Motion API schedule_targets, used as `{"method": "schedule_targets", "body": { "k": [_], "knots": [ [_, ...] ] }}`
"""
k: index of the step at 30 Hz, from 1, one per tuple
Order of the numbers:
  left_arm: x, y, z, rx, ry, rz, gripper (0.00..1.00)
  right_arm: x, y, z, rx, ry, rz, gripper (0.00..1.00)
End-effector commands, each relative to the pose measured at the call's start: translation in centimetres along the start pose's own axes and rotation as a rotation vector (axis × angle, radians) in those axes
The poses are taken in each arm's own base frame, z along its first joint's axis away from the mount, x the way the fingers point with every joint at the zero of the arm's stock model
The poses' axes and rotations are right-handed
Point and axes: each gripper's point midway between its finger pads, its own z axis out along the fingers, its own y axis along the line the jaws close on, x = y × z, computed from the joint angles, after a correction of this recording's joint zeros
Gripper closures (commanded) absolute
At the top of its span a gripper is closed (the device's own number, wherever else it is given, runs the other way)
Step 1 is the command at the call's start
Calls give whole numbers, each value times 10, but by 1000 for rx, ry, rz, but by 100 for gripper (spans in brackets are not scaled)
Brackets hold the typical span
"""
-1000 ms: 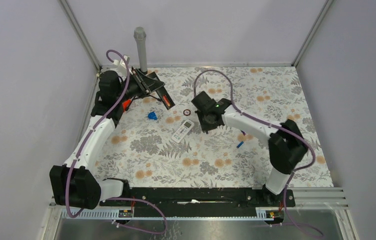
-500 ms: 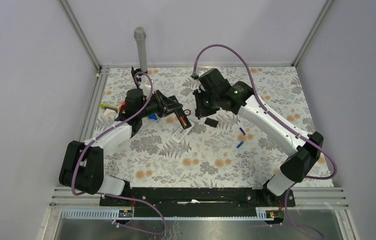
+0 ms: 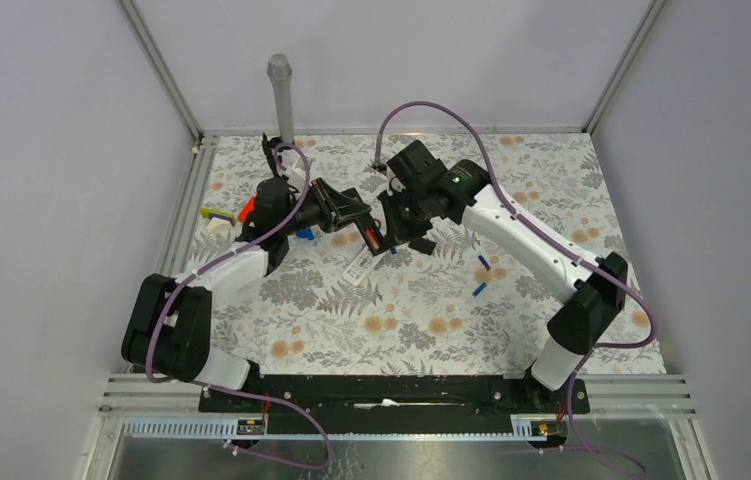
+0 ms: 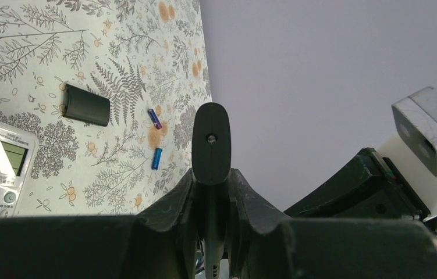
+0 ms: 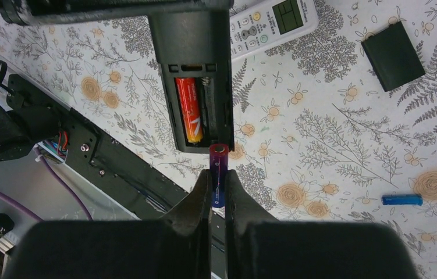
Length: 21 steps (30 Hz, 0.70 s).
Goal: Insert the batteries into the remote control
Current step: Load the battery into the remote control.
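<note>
My left gripper [image 3: 349, 216] is shut on a black remote [image 3: 372, 238], held off the table; in the left wrist view the remote [image 4: 210, 139] stands edge-on between the fingers. Its open battery bay faces the right wrist camera, with one orange-red battery [image 5: 190, 119] in the left slot. My right gripper [image 5: 218, 177] is shut on a purple battery [image 5: 219, 165], whose tip is right at the near end of the black remote [image 5: 195, 75], by the empty slot. Two loose batteries, one purple [image 3: 484, 264] and one blue [image 3: 478, 289], lie on the table to the right.
A white remote with a screen [image 3: 359, 265] lies below the held remote. The black battery cover [image 3: 421, 244] lies to its right. A blue blob-shaped piece [image 3: 303, 233] and an orange-red piece [image 3: 245, 212] with a yellow-green bit sit at the left. A grey post [image 3: 280, 95] stands at the back.
My left arm swung the black remote from the back left to the table's middle. My right arm rose higher and brought the purple battery to the remote's open bay.
</note>
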Motion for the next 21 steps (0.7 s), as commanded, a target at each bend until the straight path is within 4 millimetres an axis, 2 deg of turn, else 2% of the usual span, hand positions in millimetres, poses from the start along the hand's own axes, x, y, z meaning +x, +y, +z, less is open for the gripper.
{"method": "schedule_targets", "body": {
  "k": [1, 21],
  "knots": [
    [1, -20, 5, 67, 21, 47, 100, -13, 7, -3, -22, -25, -29, 94],
    [6, -23, 10, 72, 66, 14, 100, -20, 10, 14, -42, -30, -58, 92]
  ]
}}
